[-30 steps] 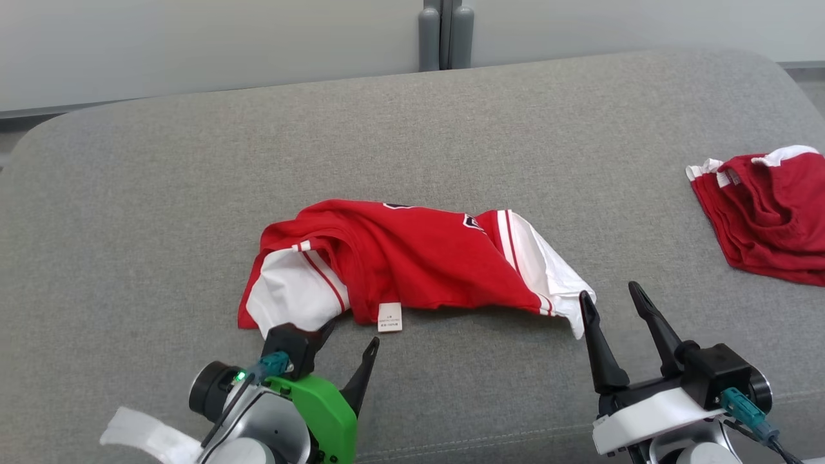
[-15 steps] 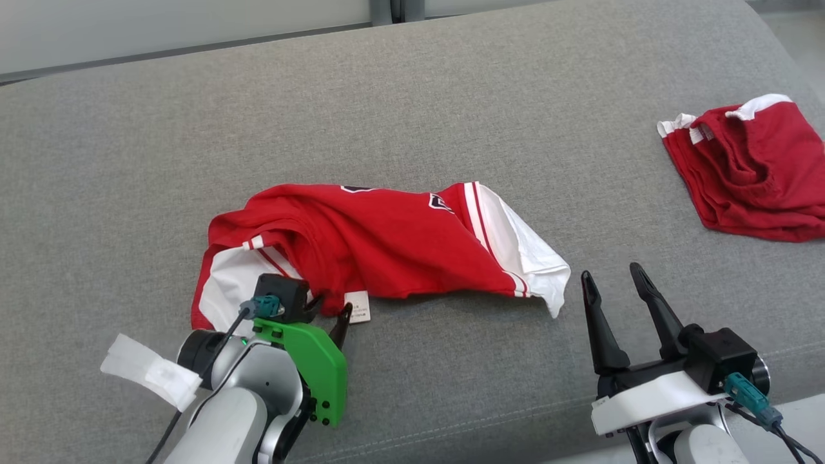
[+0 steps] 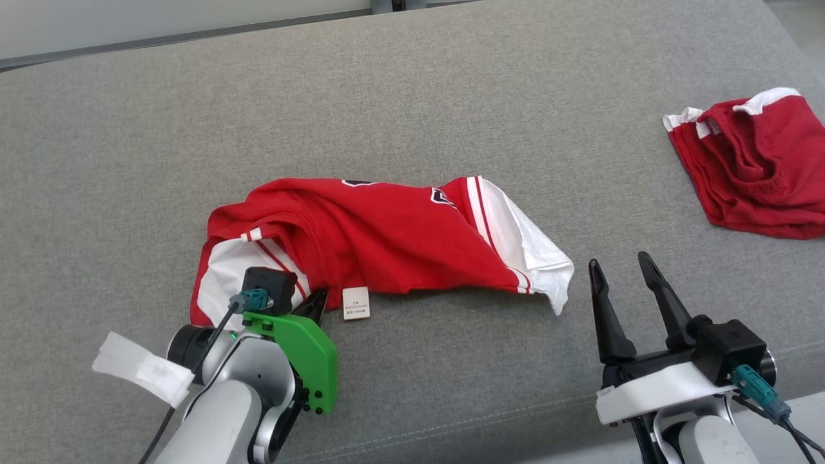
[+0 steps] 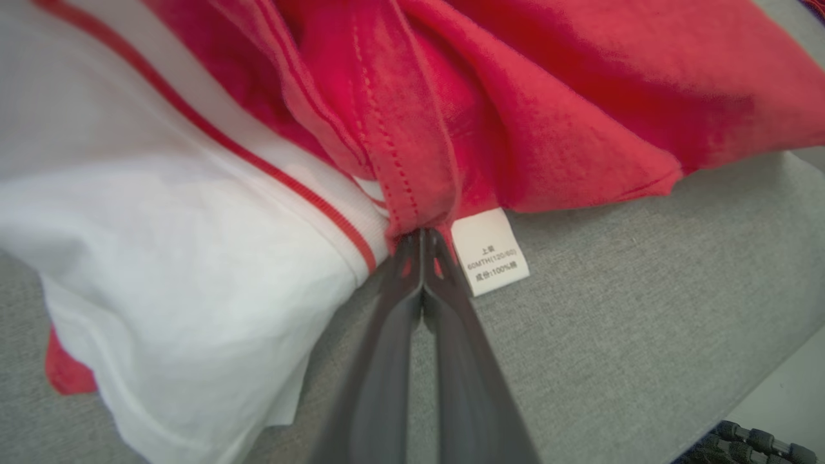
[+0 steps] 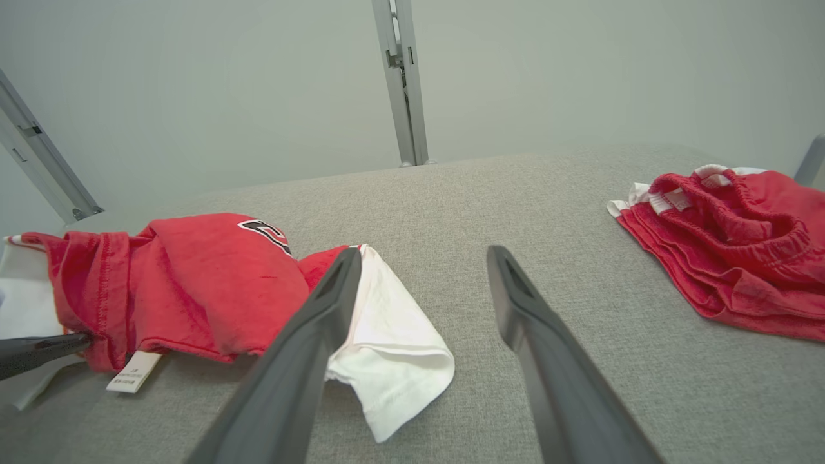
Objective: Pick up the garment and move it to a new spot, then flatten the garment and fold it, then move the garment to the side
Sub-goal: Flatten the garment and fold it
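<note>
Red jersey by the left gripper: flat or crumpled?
Crumpled. The jersey lies bunched in folds, pinched at its edge by the left gripper.

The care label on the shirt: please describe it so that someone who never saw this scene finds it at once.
On the wide grey cushion, a crumpled red and white shirt lies in the middle. At its near hem, beside the left claw, sits a small white label. Unlike the white sleeves, it is a flat rectangle with printed text.

Reads as a laboratory test bay: broad grey upholstered cushion (image 3: 451, 96) serving as work surface, backed closely by bare pale wall panels (image 5: 193, 96) joined with grey metal posts (image 5: 401, 84); second slanted metal rail (image 5: 45, 160) at one side; flat, even lighting throughout
</note>
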